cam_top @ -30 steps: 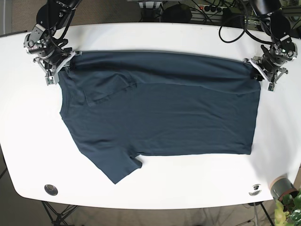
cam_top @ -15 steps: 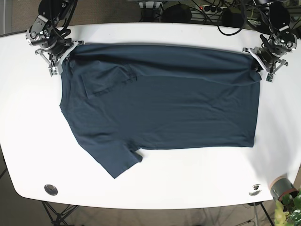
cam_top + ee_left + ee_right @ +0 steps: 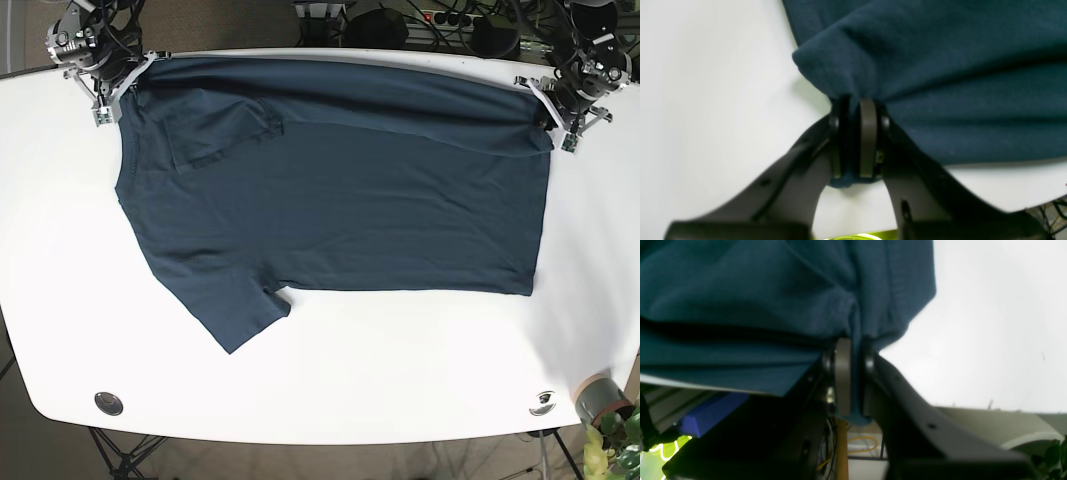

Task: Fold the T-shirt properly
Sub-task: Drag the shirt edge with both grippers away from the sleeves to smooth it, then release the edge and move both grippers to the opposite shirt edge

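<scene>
A: Where is the T-shirt [image 3: 340, 180] found, and how is it laid?

B: It is spread flat across the white table [image 3: 400, 370], its far edge drawn right up to the table's back rim. One sleeve is seen pointing toward the near edge on the base view's left, and the other sleeve is seen folded onto the body near the far left corner.

A: What is held by the left gripper [image 3: 558, 112]?

B: A corner of fabric at the hem end is pinched. In the left wrist view the fingers [image 3: 868, 140] are seen closed tight on a bunched fold of cloth, with almost no gap between them.

A: And the right gripper [image 3: 112, 82]?

B: The shoulder end of the same far edge is held. In the right wrist view its fingers [image 3: 842, 373] are pressed together on the cloth, which is gathered into creases above them.

A: Why are both far corners gripped together?

B: It is judged that the edge is kept taut between the two arms so the shirt can be dragged or lifted evenly, without sagging in the middle.

A: What could go wrong?

B: The cloth could be pulled over the back rim, it is thought, since the grippers are already placed at the table's edge.
</scene>
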You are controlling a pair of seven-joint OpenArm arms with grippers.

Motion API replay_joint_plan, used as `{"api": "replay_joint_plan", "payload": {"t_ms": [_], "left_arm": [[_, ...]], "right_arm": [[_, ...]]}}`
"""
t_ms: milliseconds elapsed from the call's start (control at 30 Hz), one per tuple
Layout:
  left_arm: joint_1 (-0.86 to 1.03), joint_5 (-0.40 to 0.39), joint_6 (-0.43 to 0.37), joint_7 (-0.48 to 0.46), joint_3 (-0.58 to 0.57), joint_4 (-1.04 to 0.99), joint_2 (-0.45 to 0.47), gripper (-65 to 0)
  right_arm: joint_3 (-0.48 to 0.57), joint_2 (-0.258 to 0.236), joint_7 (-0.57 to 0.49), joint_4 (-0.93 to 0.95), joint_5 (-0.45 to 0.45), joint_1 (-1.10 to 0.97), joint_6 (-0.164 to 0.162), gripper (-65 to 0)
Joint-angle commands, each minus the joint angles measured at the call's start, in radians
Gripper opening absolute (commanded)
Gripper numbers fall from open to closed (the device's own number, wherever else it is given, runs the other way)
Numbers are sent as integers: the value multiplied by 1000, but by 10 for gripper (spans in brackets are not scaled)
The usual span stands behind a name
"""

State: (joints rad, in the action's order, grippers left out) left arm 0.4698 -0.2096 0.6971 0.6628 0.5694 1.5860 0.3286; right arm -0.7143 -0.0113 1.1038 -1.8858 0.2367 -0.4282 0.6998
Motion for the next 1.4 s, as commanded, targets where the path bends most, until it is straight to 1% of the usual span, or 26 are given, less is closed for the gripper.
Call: {"api": "replay_joint_plan", "payload": {"t_ms": [0,33,67,133,167,200,267,333,367,467,500,600,700,833,933,1000,1067,1133,1167,1367], "left_arm": [[10,28,1,39,4,7,13,-599],[10,28,1,39,4,9,13,-590],[8,28,1,39,4,9,14,-565],[5,26,1,41,4,11,14,-474],[2,25,1,44,4,21,14,-426],[2,25,1,50,10,34,14,-394],[2,25,1,81,41,78,13,-315],[2,25,1,110,61,118,10,-275],[0,23,1,130,65,142,10,-271],[-24,23,1,171,67,201,13,-271],[-38,23,1,190,71,222,13,-271],[-62,23,1,223,71,264,14,-271],[-104,25,1,226,70,281,14,-271],[-217,29,1,226,65,274,8,-271],[-265,29,1,226,59,239,7,-271],[-320,29,1,225,36,204,7,-271],[-378,34,1,225,16,155,7,-271],[-414,57,1,225,5,124,7,-271],[-440,82,1,223,1,106,7,-271],[-576,167,1,222,-41,9,-18,-271]], "right_arm": [[-3,-14,-12,-18,5,7,-2,-609],[-3,-14,-12,-18,5,7,-2,-609],[-1,-14,-12,-18,5,9,-2,-609],[2,-14,-12,-24,10,9,-2,-606],[3,-14,-12,-25,11,9,-2,-596],[3,-14,-12,-25,13,9,-2,-577],[-1,-14,-12,-39,13,9,-2,-496],[-3,-14,-12,-59,13,9,-2,-417],[-3,-14,-11,-76,13,9,-2,-358],[2,-11,-8,-107,14,9,-2,-255],[3,-11,-8,-116,14,10,-2,-235],[0,-9,-8,-123,14,38,-2,-243],[0,-14,-8,-120,11,73,-2,-246],[3,-19,-6,-114,3,156,-2,-246],[26,-37,-6,-77,3,214,-2,-247],[46,-45,-6,-42,3,246,-2,-249],[68,-63,-6,-4,3,288,-2,-249],[89,-74,-6,24,3,318,-2,-249],[100,-75,-6,42,3,340,-2,-249],[109,-108,-6,139,2,473,-2,-249]]}}
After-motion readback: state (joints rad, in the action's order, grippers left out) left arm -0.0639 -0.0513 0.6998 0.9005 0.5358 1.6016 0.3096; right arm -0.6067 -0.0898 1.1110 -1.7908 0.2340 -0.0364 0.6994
